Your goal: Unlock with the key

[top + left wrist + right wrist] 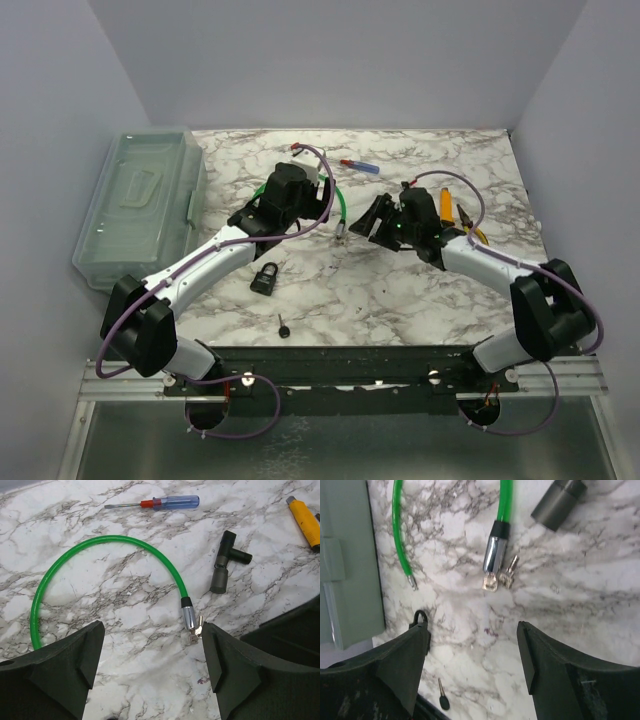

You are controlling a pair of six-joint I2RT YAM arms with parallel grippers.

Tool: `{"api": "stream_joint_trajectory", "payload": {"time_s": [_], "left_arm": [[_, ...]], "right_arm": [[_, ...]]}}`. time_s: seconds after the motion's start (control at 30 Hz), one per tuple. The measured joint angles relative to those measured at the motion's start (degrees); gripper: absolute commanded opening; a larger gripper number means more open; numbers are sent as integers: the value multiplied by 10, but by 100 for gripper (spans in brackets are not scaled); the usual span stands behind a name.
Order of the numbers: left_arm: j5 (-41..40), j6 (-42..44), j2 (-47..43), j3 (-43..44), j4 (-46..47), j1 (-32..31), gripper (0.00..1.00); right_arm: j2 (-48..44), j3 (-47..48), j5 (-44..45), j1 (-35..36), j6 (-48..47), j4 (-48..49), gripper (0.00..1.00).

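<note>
I have both pincers over the worktop (pixel 400 290), neither gripping anything; the left pincer (pixel 152 642) has its fingers spread wide, and so does the right pincer (pixel 472 635); the padlock (pixel 265 278) lies at about 6 o'clock from the left wrist, and the black-headed key (pixel 284 327) lies apart from it toward 5 o'clock; the green cable (pixel 100 542) curls at 12 o'clock of the left pincer, with its chrome end (pixel 188 617) and a small key (pixel 509 575) close beside.

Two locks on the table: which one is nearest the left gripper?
The green cable lock, its chrome end lying ahead of the open left gripper. The black padlock lies well behind it.
</note>
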Motion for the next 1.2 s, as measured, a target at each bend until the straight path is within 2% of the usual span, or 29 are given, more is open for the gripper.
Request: {"api": "stream_joint_trajectory", "payload": {"time_s": [0.1, 0.2, 0.37, 0.43, 0.57, 0.73, 0.83, 0.97, 1.2], "left_arm": [[-7, -1, 0, 0, 0, 0, 84], [-14, -5, -3, 0, -1, 0, 84], [-35, -37, -26, 12, -40, 0, 84], [-35, -54, -37, 21, -62, 0, 87], [-34, -75, -79, 17, -125, 0, 94], [-48, -86, -147, -78, -167, 2, 96], [-49, -115, -151, -128, -191, 16, 95], [-50, -176, -150, -178, -207, 30, 96], [-73, -257, -150, -243, -208, 30, 98]], "right_arm": [[-54, -29, 18, 19, 4, -29, 76], [-94, -31, 53, 79, 2, -72, 76], [-89, 12, 113, 195, -1, -151, 75], [-81, 26, 129, 220, -2, -173, 76], [-78, 28, 156, 229, -3, -203, 78], [-86, 11, 186, 228, -12, -219, 79], [-101, -3, 194, 228, -16, -230, 80], [-147, -40, 203, 228, -18, -239, 86], [-251, -95, 216, 228, -18, -266, 88]]}}
